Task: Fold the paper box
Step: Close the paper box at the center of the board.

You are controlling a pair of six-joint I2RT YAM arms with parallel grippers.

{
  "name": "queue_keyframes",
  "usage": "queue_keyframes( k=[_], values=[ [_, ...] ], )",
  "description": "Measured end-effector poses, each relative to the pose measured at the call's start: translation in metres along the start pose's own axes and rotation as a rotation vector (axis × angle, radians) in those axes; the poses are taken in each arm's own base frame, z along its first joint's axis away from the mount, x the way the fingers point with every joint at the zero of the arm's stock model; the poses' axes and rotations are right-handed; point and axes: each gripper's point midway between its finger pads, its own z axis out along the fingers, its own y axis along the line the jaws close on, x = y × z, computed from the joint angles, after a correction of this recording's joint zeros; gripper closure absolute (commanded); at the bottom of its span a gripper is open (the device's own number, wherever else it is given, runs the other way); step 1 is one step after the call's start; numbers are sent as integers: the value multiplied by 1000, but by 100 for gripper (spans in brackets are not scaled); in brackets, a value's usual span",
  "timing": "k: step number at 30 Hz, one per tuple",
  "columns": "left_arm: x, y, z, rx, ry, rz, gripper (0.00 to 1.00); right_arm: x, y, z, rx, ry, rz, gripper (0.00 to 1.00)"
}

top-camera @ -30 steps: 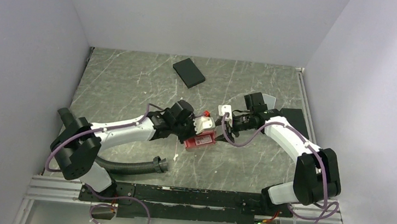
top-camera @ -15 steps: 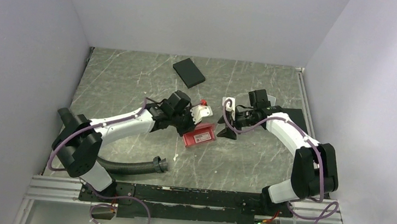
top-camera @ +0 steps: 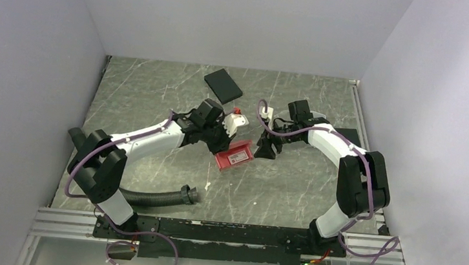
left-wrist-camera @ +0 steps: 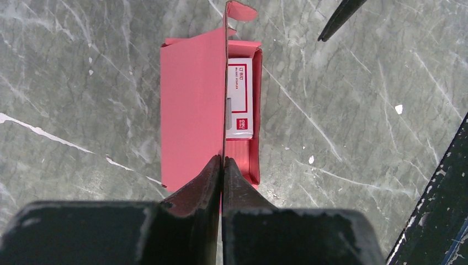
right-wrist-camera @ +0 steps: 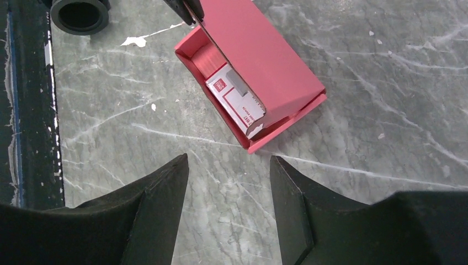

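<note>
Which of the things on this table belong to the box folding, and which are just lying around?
In the job: pinkish-red thin cardboard box, flap pinched by the left gripper; open right gripper.
Lying about: flat black rectangular box; black ribbed hose; small red-and-white carton inside the red box.

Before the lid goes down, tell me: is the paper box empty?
No, a small red-and-white carton lies inside the open paper box.

Robot lab test cell; blank white walls (top-camera: 25, 54) box in grey marbled tabletop (top-camera: 144, 98)
</note>
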Motion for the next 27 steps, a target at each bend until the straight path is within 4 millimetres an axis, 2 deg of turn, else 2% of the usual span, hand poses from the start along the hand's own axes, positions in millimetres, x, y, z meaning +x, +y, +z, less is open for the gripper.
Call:
queue_keyframes(
  k=[7, 11, 16, 24, 27],
  values=[
    [-1, 1, -1, 10, -5, -11, 91, -3, -2, -2, 8, -8, 30, 41],
    [0, 2, 0, 14, 0, -19, 91, -4, -5, -4, 22, -16, 56, 50],
    [1, 3, 3, 20, 14, -51, 91, -7, -13, -1, 49, -31, 145, 51],
    [-2, 15, -1, 12, 7, -119, 90, 18, -25, 17, 52, 26, 361, 50],
    [-2, 19, -2, 10, 3, -146, 89, 19, -27, 17, 65, 32, 390, 50]
  ],
)
